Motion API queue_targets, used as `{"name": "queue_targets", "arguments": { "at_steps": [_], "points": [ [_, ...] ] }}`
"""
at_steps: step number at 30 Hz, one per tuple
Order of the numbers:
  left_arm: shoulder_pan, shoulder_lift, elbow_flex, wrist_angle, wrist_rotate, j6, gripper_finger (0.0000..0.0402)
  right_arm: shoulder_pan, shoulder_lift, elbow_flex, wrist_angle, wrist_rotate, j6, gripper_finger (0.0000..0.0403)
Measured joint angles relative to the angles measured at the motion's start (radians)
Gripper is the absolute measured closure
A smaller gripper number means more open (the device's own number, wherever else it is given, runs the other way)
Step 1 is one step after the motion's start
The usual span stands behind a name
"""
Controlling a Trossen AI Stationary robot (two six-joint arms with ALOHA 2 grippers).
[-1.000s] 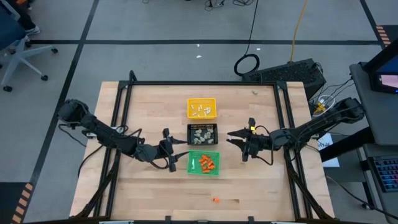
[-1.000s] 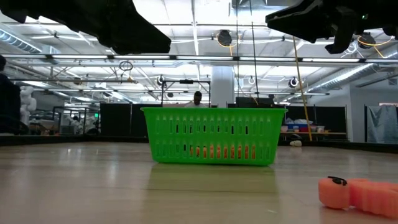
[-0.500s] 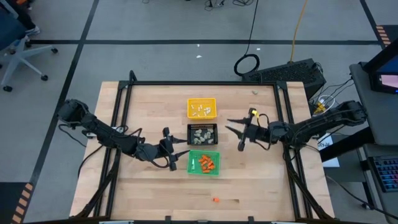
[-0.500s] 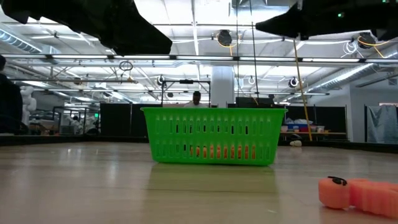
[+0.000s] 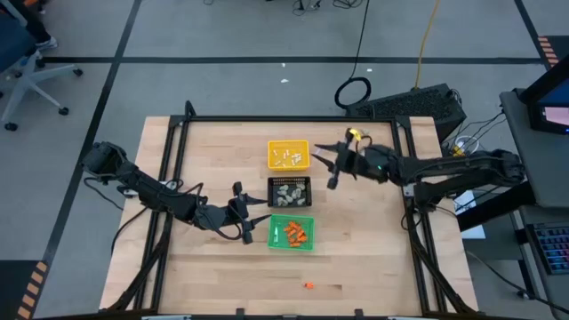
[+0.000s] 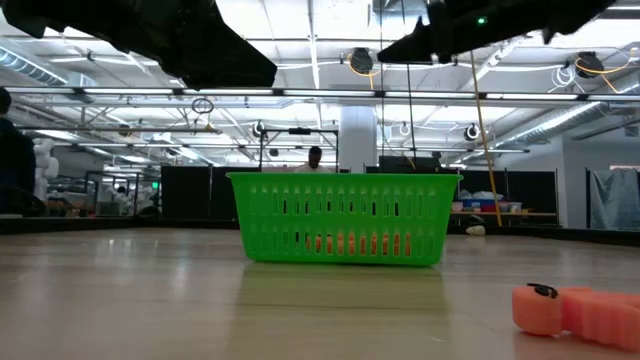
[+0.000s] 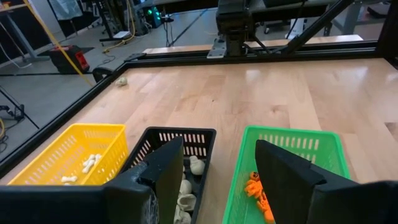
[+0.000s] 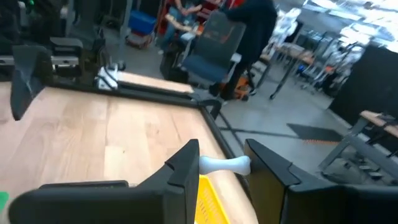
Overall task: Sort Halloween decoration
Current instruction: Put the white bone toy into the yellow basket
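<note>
A: What sits on the bench (image 5: 213, 151)?
B: Yellow tray (image 5: 288, 154), black tray (image 5: 290, 191), green tray (image 5: 292, 232).
A: Grippers?
B: Right gripper (image 8: 222, 167) beside the yellow tray pinches a white stick (image 8: 224, 165); left gripper (image 7: 219, 163) hangs spread, empty, near the green tray; one orange bit (image 5: 308, 285) lies loose

Robotics lab, taped concrete floor (image 5: 222, 36), ceiling strip lights (image 6: 300, 65), office chair (image 5: 22, 76)

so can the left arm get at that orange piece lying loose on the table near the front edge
Probably yes. The orange piece lies alone on bare table, outside the green tray. The left gripper hangs open and empty beside that tray, which lies between it and the piece.
</note>
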Motion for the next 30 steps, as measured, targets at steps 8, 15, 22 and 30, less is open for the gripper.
{"name": "queue_targets", "arguments": {
  "at_steps": [8, 15, 22, 30],
  "points": [
    [0.000, 0.000, 0.000, 0.000, 0.000, 0.000, 0.0201, -0.140, 0.144, 0.174, -0.153, -0.171, 0.033, 0.0309],
    [0.000, 0.000, 0.000, -0.005, 0.000, -0.022, 0.0201, -0.222, 0.333, 0.328, -0.287, -0.287, 0.066, 0.0309],
    [-0.001, 0.000, 0.000, -0.011, 0.001, -0.023, 0.0201, -0.277, 0.532, 0.502, -0.498, -0.349, 0.058, 0.0309],
    [-0.001, 0.000, 0.000, -0.042, 0.001, -0.048, 0.0201, -0.308, 0.693, 0.644, -0.679, -0.388, 0.051, 0.0309]
  ]
}}
